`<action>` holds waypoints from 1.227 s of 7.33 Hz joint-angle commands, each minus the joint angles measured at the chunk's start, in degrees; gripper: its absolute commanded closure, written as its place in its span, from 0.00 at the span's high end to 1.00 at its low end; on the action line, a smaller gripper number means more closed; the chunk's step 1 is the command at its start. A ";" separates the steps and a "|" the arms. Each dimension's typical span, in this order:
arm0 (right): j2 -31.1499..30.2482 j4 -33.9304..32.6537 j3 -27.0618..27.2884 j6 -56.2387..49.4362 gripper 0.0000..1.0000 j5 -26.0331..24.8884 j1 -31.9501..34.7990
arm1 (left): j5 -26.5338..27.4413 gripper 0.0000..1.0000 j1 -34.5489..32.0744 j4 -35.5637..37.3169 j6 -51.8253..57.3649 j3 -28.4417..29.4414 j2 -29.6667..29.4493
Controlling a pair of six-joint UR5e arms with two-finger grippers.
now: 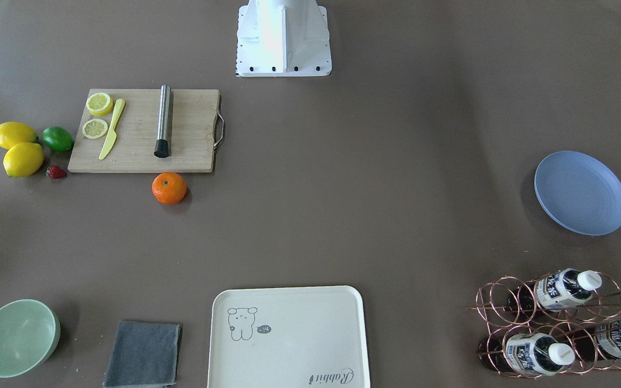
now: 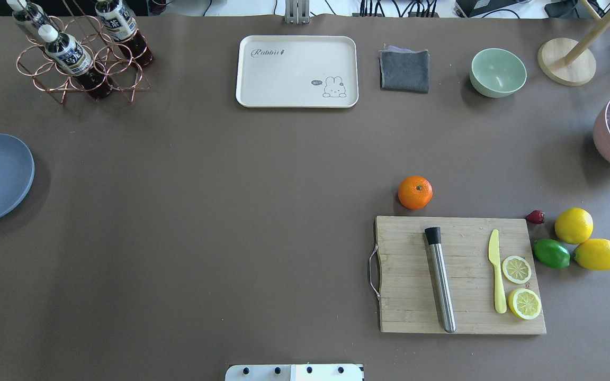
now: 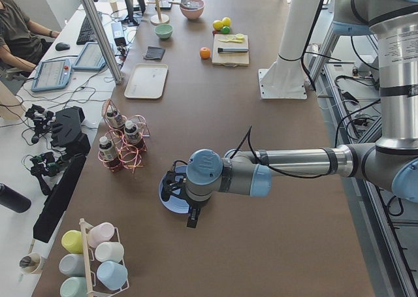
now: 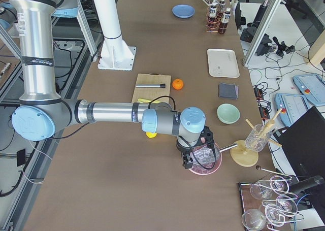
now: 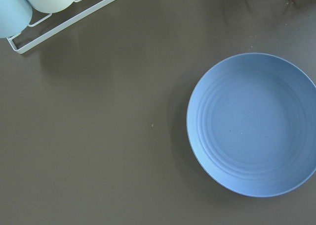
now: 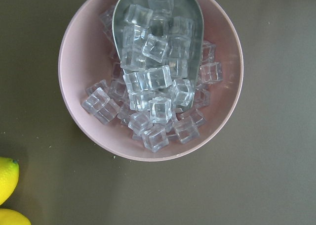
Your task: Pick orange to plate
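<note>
The orange sits on the brown table just off the far long edge of the wooden cutting board, with nothing touching it. The blue-lavender plate lies empty at the table's left end. My left gripper hangs above that plate and shows only in the left side view, so I cannot tell its state. My right gripper hovers over a pink bowl of ice cubes at the right end, far from the orange; its state I cannot tell either.
The board carries a steel muddler, a yellow knife and two lemon halves. Two lemons, a lime and a strawberry lie beside it. A cream tray, grey cloth, green bowl and bottle rack line the far edge.
</note>
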 commanded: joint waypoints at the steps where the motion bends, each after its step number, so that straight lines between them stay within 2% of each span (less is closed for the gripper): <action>1: 0.06 0.00 0.12 0.00 1.00 -0.06 -0.06 | 0.07 0.98 0.08 0.17 0.00 -0.35 0.96; 9: -0.56 0.00 0.03 -0.08 1.00 -0.15 0.03 | 0.33 0.98 0.43 0.43 0.17 -2.63 2.90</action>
